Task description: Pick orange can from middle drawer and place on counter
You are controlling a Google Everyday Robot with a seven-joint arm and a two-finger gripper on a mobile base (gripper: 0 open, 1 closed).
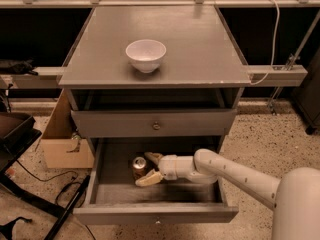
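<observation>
The orange can [138, 167] stands upright on the floor of the open middle drawer [107, 194], left of centre, its silver top showing. My gripper [149, 168] reaches in from the right, low inside the drawer. Its two pale fingers [148, 179] are spread apart, one behind the can and one in front, with the can at the mouth of the gap. The fingers are open and do not clamp the can. The grey counter [200, 44] is the cabinet top above.
A white bowl [145, 54] sits on the counter left of centre. A shut drawer front with a round knob [156, 126] is just above the open drawer. A cardboard box [62, 141] and black cables lie on the floor at the left.
</observation>
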